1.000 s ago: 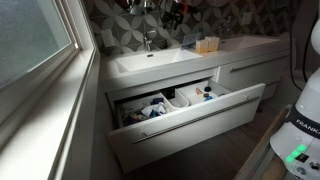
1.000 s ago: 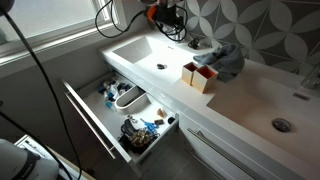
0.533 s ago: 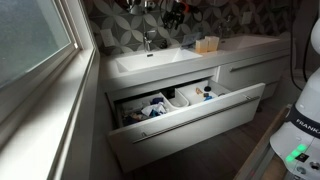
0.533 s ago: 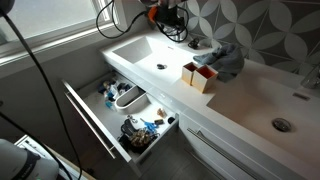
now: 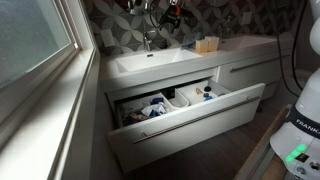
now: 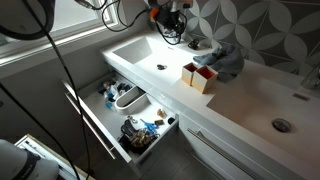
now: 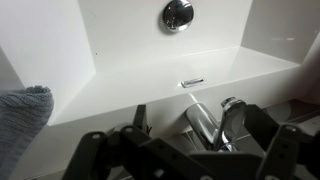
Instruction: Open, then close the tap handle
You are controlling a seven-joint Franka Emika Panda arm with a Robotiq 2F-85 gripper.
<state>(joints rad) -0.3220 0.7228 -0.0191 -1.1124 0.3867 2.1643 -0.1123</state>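
Chrome tap handle (image 7: 230, 108) sits at worktop's back edge, behind sink (image 7: 120, 60). Gripper (image 7: 195, 125) hovering right above, jaws apart, nothing clamped. Opening step looks unstarted; next: lower, catch lever, lift gently.

- White rectangular ceramic sink (image 6: 140, 50): plain white, no pattern.
- Round metal drain (image 7: 177, 15): silver.
- Short shiny chrome tap handle (image 7: 231, 107): silver, mirror-bright.
- Black metal gripper (image 7: 190, 135): matt black.
- Tiled wall (image 6: 255, 20): grey and white geometric pattern.
- Crumpled soft cloth (image 6: 228, 60): blue-grey.
- Small wooden box (image 6: 200, 78): tan.
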